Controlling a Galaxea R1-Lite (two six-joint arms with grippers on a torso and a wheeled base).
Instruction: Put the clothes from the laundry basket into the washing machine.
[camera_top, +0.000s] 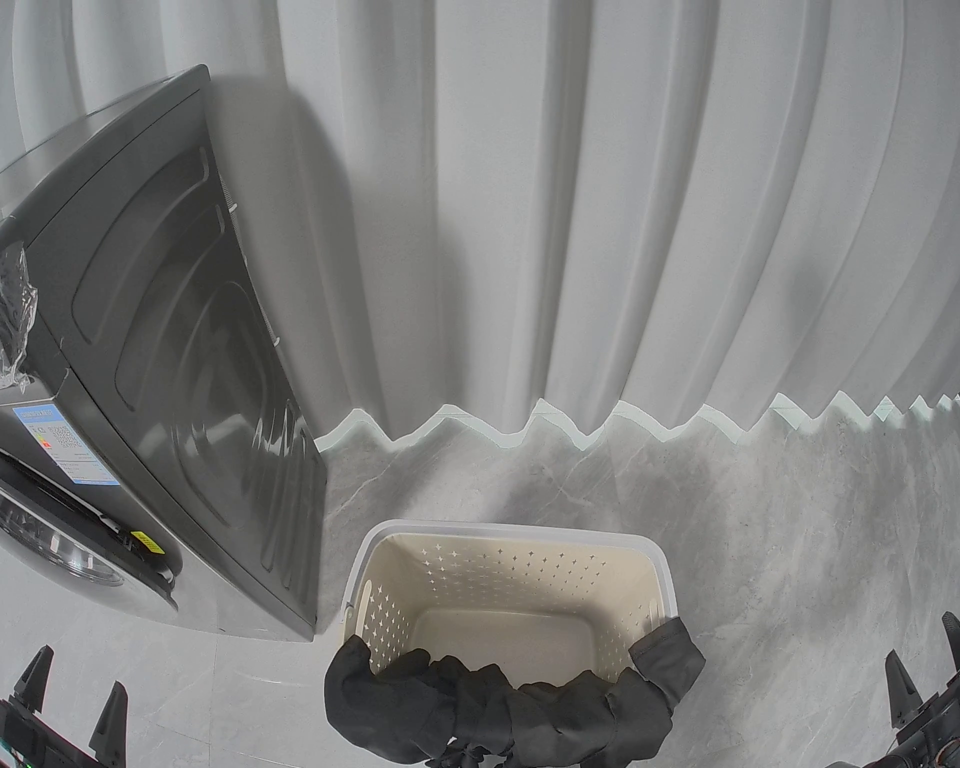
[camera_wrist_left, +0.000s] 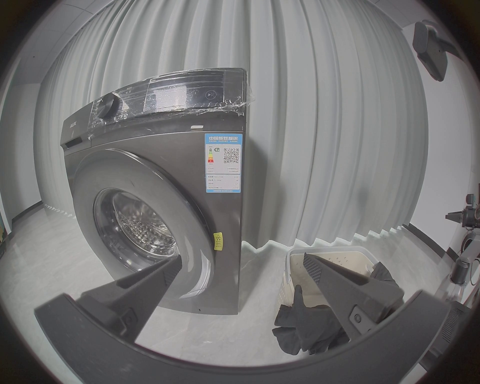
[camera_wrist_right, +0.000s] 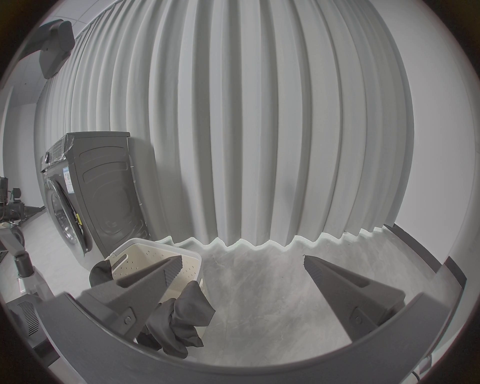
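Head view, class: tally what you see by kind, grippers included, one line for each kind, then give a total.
Washer: 1
Basket: 1
Clothes pile: 1
Curtain: 1
Grippers: 2, left gripper and right gripper
Total: 6

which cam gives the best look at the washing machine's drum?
Left wrist view: the washing machine faces it, drum visible in the round front. Head view catches mostly its side panel and a sliver of the front; right wrist view has it small and side-on.
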